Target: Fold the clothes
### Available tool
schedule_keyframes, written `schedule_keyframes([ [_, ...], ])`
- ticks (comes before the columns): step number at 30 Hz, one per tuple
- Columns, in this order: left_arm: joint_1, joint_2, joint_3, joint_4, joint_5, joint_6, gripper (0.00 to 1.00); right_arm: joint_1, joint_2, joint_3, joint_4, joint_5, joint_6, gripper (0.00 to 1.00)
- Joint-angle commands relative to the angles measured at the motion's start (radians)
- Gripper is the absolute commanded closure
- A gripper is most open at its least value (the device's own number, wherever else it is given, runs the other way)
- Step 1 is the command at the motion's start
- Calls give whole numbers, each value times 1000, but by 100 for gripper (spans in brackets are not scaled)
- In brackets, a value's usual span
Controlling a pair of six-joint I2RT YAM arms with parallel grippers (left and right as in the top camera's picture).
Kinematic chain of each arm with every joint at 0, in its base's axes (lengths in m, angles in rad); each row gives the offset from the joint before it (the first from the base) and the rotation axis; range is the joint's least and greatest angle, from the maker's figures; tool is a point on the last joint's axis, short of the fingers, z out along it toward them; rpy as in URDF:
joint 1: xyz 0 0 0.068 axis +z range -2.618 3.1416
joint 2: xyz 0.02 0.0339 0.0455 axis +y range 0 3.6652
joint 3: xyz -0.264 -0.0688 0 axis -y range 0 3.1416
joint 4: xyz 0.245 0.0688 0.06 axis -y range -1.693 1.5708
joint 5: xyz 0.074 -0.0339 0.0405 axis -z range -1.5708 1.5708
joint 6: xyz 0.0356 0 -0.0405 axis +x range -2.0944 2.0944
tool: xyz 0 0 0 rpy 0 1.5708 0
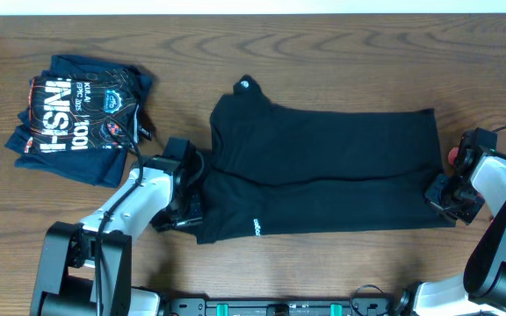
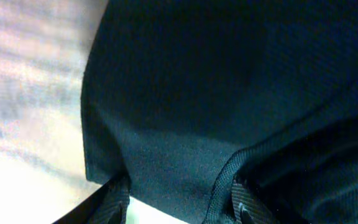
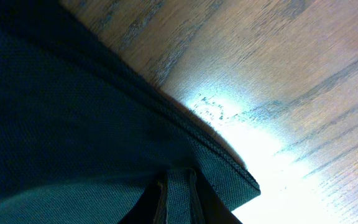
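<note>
left claw (image 1: 191, 207) part open at black garment (image 1: 323, 167) hem | right claw (image 1: 438, 195) pinching its corner | folded pile (image 1: 77, 116) overhead only

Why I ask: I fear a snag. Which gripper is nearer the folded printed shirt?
Left. The left gripper is just lower-right of the folded shirt, at the black garment's near edge; the right gripper is at its far edge.
</note>
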Motion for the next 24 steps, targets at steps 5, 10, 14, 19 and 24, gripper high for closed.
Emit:
schedule_keyframes([
  [5, 4, -116, 0, -16, -11, -24, 43, -16, 8, -13, 14, 2, 5, 88],
  [10, 3, -259, 13, -2, 32, 1, 31, -16, 8, -13, 14, 2, 5, 87],
  [14, 3, -282, 7, 3, 72, 22, 32, -16, 8, -13, 14, 2, 5, 87],
  [19, 3, -220, -23, 61, 191, 48, 33, -16, 8, -13, 13, 2, 5, 87],
  [24, 3, -116, -23, 93, 275, 63, 33, -16, 8, -13, 10, 1, 5, 87],
])
